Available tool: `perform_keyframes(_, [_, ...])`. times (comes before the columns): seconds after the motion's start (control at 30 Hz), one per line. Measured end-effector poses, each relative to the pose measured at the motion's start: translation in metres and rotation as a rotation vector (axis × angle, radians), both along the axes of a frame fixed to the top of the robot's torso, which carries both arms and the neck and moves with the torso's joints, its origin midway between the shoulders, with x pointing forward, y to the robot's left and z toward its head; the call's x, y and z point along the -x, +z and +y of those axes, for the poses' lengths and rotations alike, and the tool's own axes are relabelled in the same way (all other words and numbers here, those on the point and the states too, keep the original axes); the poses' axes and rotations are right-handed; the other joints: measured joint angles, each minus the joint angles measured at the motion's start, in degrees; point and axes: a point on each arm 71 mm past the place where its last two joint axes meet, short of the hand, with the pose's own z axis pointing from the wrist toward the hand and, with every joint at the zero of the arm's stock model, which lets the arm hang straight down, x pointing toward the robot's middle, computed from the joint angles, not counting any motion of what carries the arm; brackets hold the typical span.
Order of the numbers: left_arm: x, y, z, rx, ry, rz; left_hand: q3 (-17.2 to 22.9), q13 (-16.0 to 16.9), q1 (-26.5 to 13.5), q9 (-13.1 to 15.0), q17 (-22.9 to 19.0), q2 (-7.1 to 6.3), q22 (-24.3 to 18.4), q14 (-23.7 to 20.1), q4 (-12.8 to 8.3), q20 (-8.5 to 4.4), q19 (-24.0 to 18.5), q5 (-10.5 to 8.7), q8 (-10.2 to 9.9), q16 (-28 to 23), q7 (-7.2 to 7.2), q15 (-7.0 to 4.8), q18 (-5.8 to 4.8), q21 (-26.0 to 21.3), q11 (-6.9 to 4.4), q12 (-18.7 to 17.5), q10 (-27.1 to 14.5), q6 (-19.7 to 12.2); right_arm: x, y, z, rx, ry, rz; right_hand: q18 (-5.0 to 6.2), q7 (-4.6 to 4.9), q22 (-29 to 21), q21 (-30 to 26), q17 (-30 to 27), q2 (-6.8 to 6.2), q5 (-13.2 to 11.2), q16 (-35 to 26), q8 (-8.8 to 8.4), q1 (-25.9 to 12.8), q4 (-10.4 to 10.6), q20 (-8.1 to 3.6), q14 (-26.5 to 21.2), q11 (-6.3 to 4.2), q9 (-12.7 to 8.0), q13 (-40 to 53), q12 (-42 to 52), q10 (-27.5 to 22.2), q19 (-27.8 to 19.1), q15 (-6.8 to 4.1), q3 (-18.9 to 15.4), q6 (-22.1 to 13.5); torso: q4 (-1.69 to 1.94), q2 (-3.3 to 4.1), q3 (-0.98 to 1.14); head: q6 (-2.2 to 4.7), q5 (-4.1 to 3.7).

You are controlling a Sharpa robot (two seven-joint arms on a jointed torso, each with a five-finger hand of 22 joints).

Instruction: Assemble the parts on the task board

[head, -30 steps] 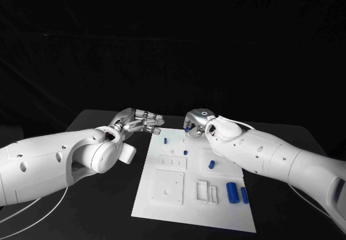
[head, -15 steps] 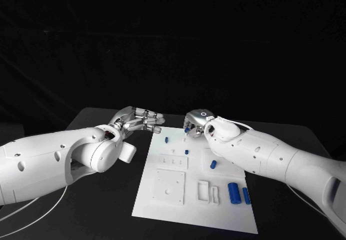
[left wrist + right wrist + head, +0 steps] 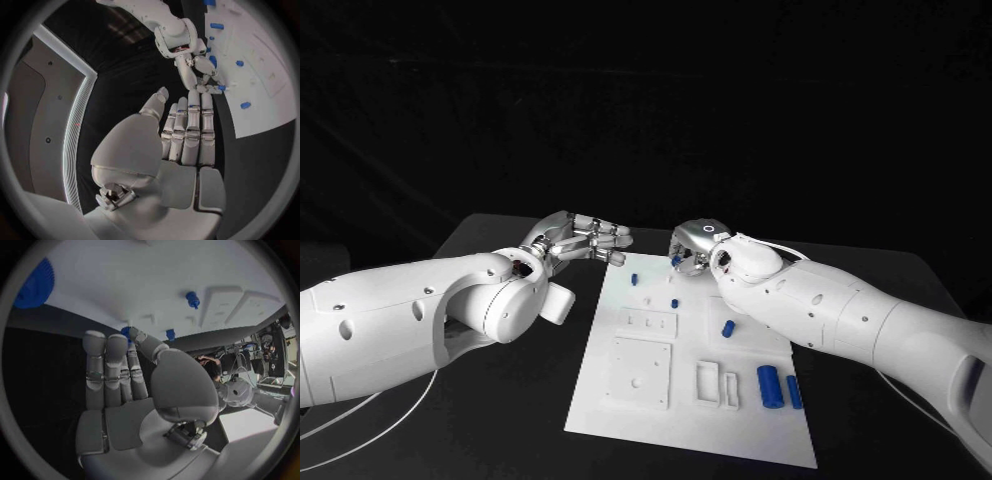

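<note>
The white task board (image 3: 635, 405) lies in the middle of the black table. On it are a small blue peg (image 3: 635, 281), a second one (image 3: 672, 303), a short blue cylinder (image 3: 726, 328), and two bigger blue cylinders (image 3: 766, 385) near the right edge. My right hand (image 3: 692, 245) hovers over the board's far end and pinches a small blue part (image 3: 678, 260) between thumb and a fingertip; the part (image 3: 126, 331) also shows in the right wrist view. My left hand (image 3: 581, 240) hangs beside the board's far left corner, fingers stretched out and holding nothing. The left wrist view shows the right hand (image 3: 195, 67).
The board has white recessed blocks (image 3: 642, 372) and slots (image 3: 714, 384) in its near half. In the right wrist view a blue ribbed part (image 3: 34, 285) lies on the board (image 3: 144, 275). Black table (image 3: 488, 420) surrounds the board.
My left hand has stayed still near the board's far corner. The right hand has stayed almost still with the blue part.
</note>
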Motion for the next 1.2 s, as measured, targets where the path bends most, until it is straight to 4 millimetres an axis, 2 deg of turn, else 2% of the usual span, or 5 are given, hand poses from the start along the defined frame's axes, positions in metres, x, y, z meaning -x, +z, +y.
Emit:
perform_keyframes(0.4, [0.0002,0.0003,-0.0012,-0.001,-0.003,-0.001,0.0,0.0,0.0,0.0,0.0,0.00,0.0,0.0,0.0,0.00,0.0,0.00,0.0,0.0,0.00,0.00,0.00,0.0,0.00,0.0,0.0,0.0,-0.0003,-0.0008,0.0017,0.006,0.001,0.009,-0.01,0.54,0.5,-0.8,-0.1,0.01,0.6,0.0,0.00,0.0,-0.1,0.21,-0.1,-0.22,0.0,-0.1,0.3,-0.4,0.2,-0.14,-0.1,-0.7,0.01,0.04,-0.13,0.05,0.02])
perform_keyframes(0.7, [-0.0001,0.0003,-0.0022,-0.001,-0.004,-0.001,-0.2,0.0,0.0,0.0,0.0,0.00,-0.1,0.0,-0.2,0.00,0.0,0.00,0.0,0.0,0.00,0.00,0.00,0.0,0.00,0.0,0.0,0.0,-0.0010,-0.0040,0.0021,0.012,-0.001,0.020,0.00,1.52,0.3,-3.0,-0.5,0.07,2.0,0.0,0.23,0.1,0.2,1.36,-0.1,1.63,0.0,0.0,0.6,-5.7,0.5,1.14,-0.3,-5.0,0.03,0.08,-0.20,0.03,0.05])
perform_keyframes(0.8, [-0.0002,0.0003,-0.0021,-0.002,-0.004,-0.001,-0.2,0.0,0.0,0.0,0.0,0.00,-0.1,0.0,-0.2,0.00,0.0,0.00,0.0,0.0,0.00,0.00,0.00,0.0,0.00,0.0,0.0,0.0,-0.0018,-0.0045,0.0005,0.012,-0.005,0.022,0.57,1.86,-0.6,-4.9,-0.8,-1.46,2.8,-0.4,0.34,-0.7,0.5,1.98,-0.2,2.52,-0.1,-0.1,0.6,-9.1,0.5,1.69,-0.6,-7.4,0.03,0.08,-0.24,0.01,0.12])
perform_keyframes(0.9, [-0.0002,0.0002,-0.0020,-0.002,-0.004,-0.001,-0.2,0.0,0.0,0.0,0.0,0.00,-0.1,0.0,-0.2,0.00,0.0,0.00,0.0,0.0,0.00,0.00,0.00,0.0,0.00,0.0,0.0,0.0,-0.0025,-0.0048,-0.0012,0.011,-0.010,0.024,1.43,2.00,-1.4,-6.6,-1.1,-2.29,2.8,-0.9,0.34,-0.8,0.9,2.28,-0.1,2.97,-0.1,-0.1,0.6,-10.8,0.6,1.90,-1.3,-8.3,0.03,0.08,-0.24,-0.03,0.14])
perform_keyframes(1.2, [-0.0004,0.0002,-0.0016,-0.002,-0.003,-0.001,-0.2,0.0,0.0,0.0,0.0,0.00,-0.1,0.0,-0.2,0.00,0.0,0.00,0.0,0.0,0.00,0.00,0.00,0.0,0.00,0.0,0.0,0.0,-0.0025,-0.0049,-0.0049,0.001,-0.016,0.029,1.48,1.97,-2.4,-9.7,-1.9,-2.78,3.8,-1.2,0.34,-0.2,1.3,2.67,0.1,3.43,-0.1,-0.1,0.6,-12.8,0.6,2.12,-4.9,-9.5,-0.03,0.05,-0.27,0.01,0.19])
